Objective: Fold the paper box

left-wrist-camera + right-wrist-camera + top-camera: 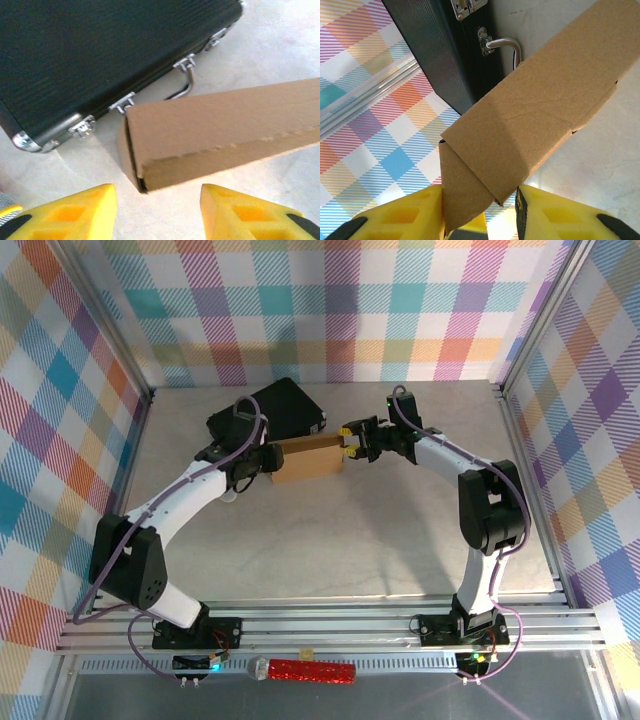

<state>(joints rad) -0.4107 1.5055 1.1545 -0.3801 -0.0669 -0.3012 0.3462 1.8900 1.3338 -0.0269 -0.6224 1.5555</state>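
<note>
The paper box (305, 462) is plain brown cardboard, folded into a long flat box held up above the table in front of the black case (275, 412). My left gripper (266, 460) is at its left end. In the left wrist view the gripper (157, 212) is open, its yellow fingers (75, 215) a little short of the box corner (220, 132) with bare table between them. My right gripper (347, 440) is at the box's right end. In the right wrist view it (480, 212) is shut on the end of the box (535, 105), which is lifted.
The black case (100, 60) with metal latches and a handle (185, 82) lies right behind the box, almost touching it. Checked walls enclose the table on three sides. The table's (330, 550) near half is free, with an aluminium rail at the front edge.
</note>
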